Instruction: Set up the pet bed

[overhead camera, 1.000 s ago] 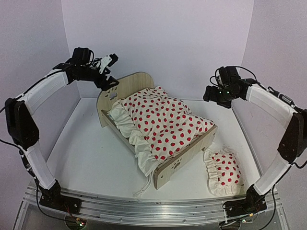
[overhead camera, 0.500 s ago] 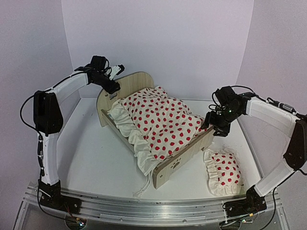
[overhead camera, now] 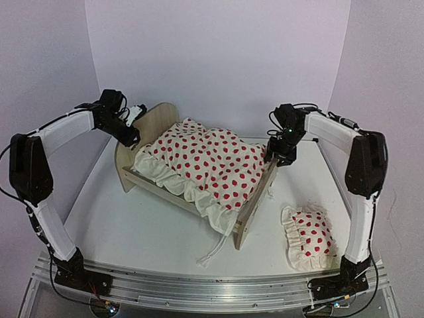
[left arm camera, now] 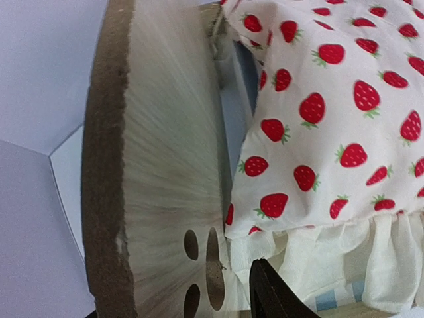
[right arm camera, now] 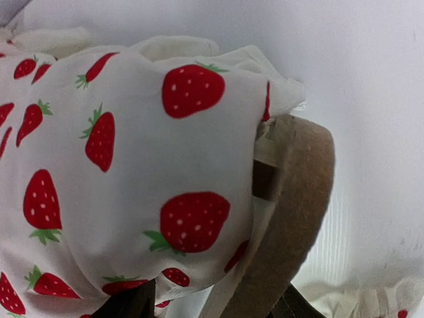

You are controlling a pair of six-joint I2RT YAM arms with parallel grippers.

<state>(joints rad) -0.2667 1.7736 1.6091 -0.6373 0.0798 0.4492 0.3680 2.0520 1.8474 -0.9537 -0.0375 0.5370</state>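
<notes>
While the left gripper (overhead camera: 132, 129) is straddling the headboard (overhead camera: 154, 122) and the right gripper (overhead camera: 277, 156) is straddling the footboard's (overhead camera: 255, 202) far end, each half-spread with a clamp impossible to confirm, the bed (overhead camera: 159, 188) is sitting askew in the middle of the table (overhead camera: 119, 225) under the blanket (overhead camera: 212, 159). A loose or uneven hold is risking the light bed slipping out or twisting, shedding the blanket. Showing here are two grippers, one bed, one blanket and one pillow (overhead camera: 310, 237), lying apart at the near right.

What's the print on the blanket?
The blanket has red strawberries with green stems on cream; left wrist view shows it best.
</notes>
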